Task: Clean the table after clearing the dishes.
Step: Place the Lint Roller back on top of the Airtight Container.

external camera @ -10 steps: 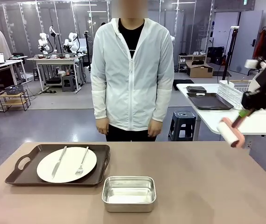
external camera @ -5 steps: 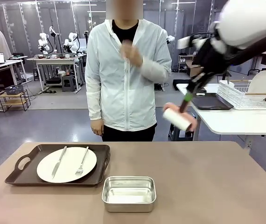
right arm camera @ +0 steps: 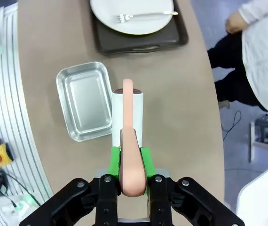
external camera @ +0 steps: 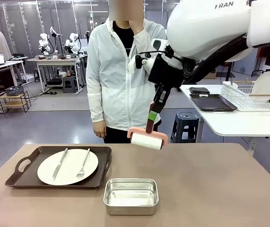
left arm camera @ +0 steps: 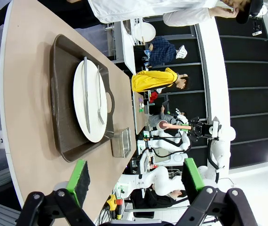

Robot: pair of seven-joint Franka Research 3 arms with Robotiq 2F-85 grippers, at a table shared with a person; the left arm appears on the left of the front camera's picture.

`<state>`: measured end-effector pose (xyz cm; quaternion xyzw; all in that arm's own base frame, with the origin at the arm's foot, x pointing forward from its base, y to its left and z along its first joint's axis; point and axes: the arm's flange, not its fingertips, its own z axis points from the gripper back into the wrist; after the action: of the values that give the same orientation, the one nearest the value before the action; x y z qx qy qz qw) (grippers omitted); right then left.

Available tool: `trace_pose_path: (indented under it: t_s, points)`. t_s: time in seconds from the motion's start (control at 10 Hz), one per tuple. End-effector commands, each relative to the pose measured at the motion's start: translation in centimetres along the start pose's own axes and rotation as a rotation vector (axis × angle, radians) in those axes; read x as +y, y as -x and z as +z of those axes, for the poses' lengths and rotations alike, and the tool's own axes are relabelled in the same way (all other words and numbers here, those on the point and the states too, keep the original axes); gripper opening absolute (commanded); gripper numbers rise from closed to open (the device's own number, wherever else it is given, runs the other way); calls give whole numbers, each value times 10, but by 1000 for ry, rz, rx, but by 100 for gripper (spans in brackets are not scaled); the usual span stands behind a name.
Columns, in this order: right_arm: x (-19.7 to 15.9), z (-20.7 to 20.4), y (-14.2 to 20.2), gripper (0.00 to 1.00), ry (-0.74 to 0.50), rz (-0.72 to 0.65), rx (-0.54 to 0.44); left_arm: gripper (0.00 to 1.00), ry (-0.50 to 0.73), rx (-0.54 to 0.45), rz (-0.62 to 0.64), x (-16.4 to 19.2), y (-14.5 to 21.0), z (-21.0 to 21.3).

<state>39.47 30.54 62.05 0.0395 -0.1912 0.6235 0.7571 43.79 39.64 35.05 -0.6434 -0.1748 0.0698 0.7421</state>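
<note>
Front view: you look across the table (external camera: 211,189) at a person (external camera: 125,80) in a white jacket standing at its far side, one hand raised near the chin. On the table's left lies a dark tray (external camera: 102,161) carrying a plate (external camera: 71,169), with a knife (external camera: 59,164) and a fork (external camera: 83,163) lying on the plate. An empty steel pan (external camera: 130,196) sits near the middle, just right of the tray. Your right arm reaches in from the upper right. The right gripper (external camera: 152,115) points down, clamped on the handle of a roller (external camera: 147,139), which hangs above the table's far edge, near the middle. Farther right, a white table (external camera: 248,124) holds a second dark tray (external camera: 213,102) and a rack (external camera: 241,94) with another plate (external camera: 264,85) standing in it.

Left wrist view: the scene is turned sideways. Your left gripper (left arm camera: 136,181) has its jaws spread wide with nothing between them. Beyond it lie the table (left arm camera: 26,56), the tray (left arm camera: 61,94) with plate (left arm camera: 92,115), knife (left arm camera: 85,94) and fork (left arm camera: 99,96), and the pan (left arm camera: 121,142) beside the tray.

Right wrist view: you look straight down. The right gripper (right arm camera: 129,162) squeezes the roller's pink handle; the roller (right arm camera: 128,113) hangs over the table (right arm camera: 181,108), appearing just beside the pan (right arm camera: 83,101). Past the pan sits the tray (right arm camera: 138,40) with the plate (right arm camera: 134,23) and fork (right arm camera: 145,15). The person's hand (right arm camera: 236,21) shows beyond the table's edge.
</note>
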Motion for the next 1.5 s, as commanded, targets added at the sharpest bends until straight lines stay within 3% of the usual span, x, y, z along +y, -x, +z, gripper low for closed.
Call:
trace_pose_path:
  t_s: [0.0, 0.1, 0.6, 0.8, 1.4]
  points:
    - [-11, 14, 10, 21, 47, 14, 30, 100, -3, -4, -5, -1, 1, 2]
    - [0, 0, 0, 21, 0, 0, 0, 100, -3, -4, -5, -1, 1, 2]
    - [-3, 1, 2, 21, 3, 14, 14, 100, -3, -4, -5, -1, 1, 2]
    - [-5, -47, -28, 21, -81, 102, 43, 100, -3, -4, -5, -1, 1, 2]
    - [-4, -120, -58, 21, -252, 161, 109, 100, -3, -4, -5, -1, 1, 2]
